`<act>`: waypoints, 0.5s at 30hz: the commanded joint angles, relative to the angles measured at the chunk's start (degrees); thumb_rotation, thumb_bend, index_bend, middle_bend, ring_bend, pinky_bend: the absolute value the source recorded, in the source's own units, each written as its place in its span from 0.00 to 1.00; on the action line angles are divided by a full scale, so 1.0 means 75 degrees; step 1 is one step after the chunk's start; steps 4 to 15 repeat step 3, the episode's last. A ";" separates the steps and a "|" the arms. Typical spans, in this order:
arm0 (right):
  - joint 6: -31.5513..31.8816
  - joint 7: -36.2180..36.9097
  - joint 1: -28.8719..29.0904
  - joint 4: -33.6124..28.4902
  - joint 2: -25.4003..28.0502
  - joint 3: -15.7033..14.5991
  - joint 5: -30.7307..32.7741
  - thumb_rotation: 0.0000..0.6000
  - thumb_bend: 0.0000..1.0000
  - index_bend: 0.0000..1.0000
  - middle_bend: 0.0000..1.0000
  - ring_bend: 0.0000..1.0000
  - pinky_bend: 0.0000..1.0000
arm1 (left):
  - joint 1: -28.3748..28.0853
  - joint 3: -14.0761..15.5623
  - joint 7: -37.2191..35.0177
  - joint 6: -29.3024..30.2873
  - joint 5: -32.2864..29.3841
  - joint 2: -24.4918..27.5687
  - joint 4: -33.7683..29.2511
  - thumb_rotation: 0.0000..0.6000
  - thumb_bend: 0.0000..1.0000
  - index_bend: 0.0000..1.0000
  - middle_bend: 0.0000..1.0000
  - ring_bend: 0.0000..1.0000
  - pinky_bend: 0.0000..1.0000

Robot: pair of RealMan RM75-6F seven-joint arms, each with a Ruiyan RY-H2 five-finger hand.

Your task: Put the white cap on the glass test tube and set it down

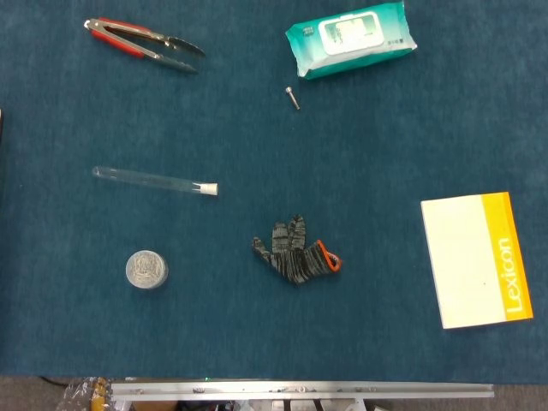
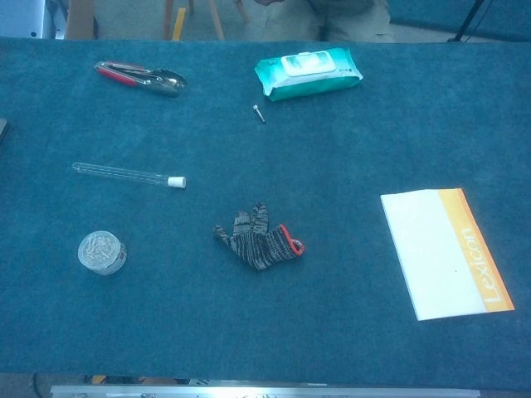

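The glass test tube (image 1: 147, 179) lies flat on the blue table cloth at the left, with the white cap (image 1: 206, 188) on its right end. The chest view shows the same test tube (image 2: 120, 172) and its white cap (image 2: 176, 182). Nothing touches the tube. Neither hand shows in the head view or the chest view.
Red-handled tongs (image 1: 141, 41) lie at the back left. A teal wipes pack (image 1: 350, 37) and a small screw (image 1: 293, 97) sit at the back middle. A grey glove (image 1: 295, 252) lies in the middle, a round clear plastic tub of small white sticks front left, a white and orange book (image 1: 478, 257) right.
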 commanded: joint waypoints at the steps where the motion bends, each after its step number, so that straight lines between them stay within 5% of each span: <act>1: -0.0070 0.0021 -0.0054 0.0048 -0.0003 0.0008 0.0014 1.00 0.33 0.34 0.24 0.07 0.23 | 0.0163 0.0016 0.0016 0.0168 0.0086 0.0027 -0.0038 1.00 0.34 0.17 0.14 0.00 0.08; 15: -0.0152 0.0034 -0.0069 0.0099 -0.0050 0.0039 0.0040 1.00 0.33 0.34 0.24 0.07 0.23 | 0.0221 -0.0001 0.0008 0.0162 0.0059 0.0028 -0.0050 1.00 0.34 0.17 0.14 0.00 0.08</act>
